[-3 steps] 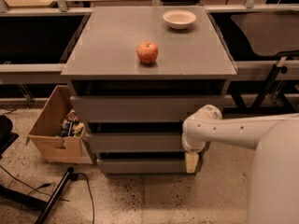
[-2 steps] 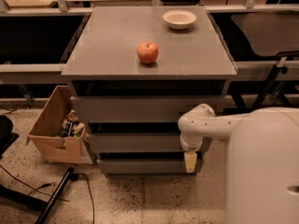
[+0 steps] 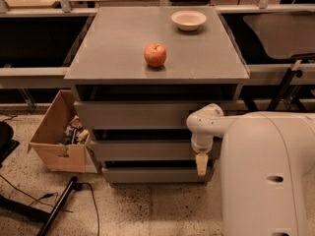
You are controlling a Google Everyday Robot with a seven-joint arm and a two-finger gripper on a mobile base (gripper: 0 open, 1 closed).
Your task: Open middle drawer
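Observation:
The grey cabinet (image 3: 157,48) has three flat handle-less drawer fronts, all shut. The middle drawer (image 3: 142,150) is the in-between front, under the taller top front (image 3: 133,114) and above the narrow bottom front (image 3: 147,174). My gripper (image 3: 202,164) hangs tip-down from the white wrist (image 3: 204,124). It is in front of the right end of the middle drawer, with its yellowish tip over the gap above the bottom front.
A red apple (image 3: 155,55) and a white bowl (image 3: 188,19) sit on the cabinet top. An open cardboard box (image 3: 56,134) with clutter stands on the floor at the left. Black cables (image 3: 59,208) lie at the lower left. My white arm body (image 3: 268,176) fills the lower right.
My white arm body has swung further into view at the lower right. The wrist and gripper have come down slightly along the drawer fronts. The drawers stay shut.

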